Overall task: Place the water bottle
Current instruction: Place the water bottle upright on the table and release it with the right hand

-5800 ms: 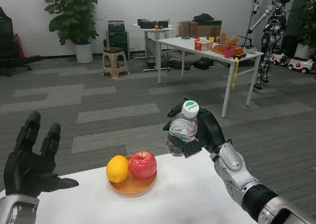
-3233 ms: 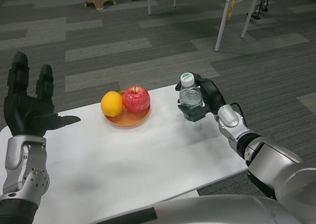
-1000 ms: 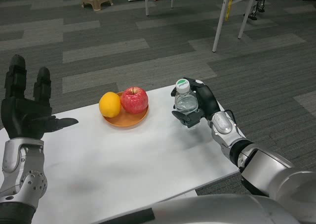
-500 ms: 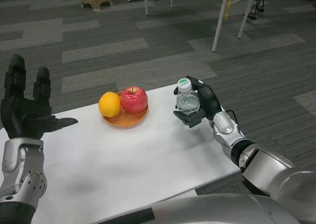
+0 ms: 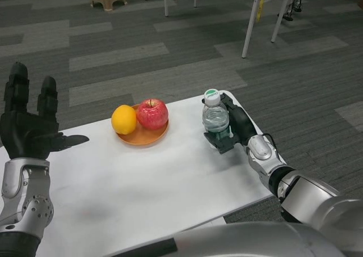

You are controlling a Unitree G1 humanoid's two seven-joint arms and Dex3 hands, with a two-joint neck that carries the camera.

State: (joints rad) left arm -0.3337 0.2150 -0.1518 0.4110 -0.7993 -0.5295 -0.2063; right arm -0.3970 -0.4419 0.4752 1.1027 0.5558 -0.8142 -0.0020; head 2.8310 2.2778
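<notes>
My right hand [image 5: 233, 129] wraps the bottle [image 5: 215, 118], upright on the table [image 5: 170, 183] near its right edge. Just left, a plate [image 5: 142, 137] with lemon [image 5: 123, 119] and apple [image 5: 152, 113]. My left hand [image 5: 29, 133] hovers, fingers spread, holding nothing.

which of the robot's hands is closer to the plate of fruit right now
Right. The right hand grips the water bottle just right of the orange plate with the apple and lemon. The left hand is raised, open, farther off by the table's left edge.
</notes>
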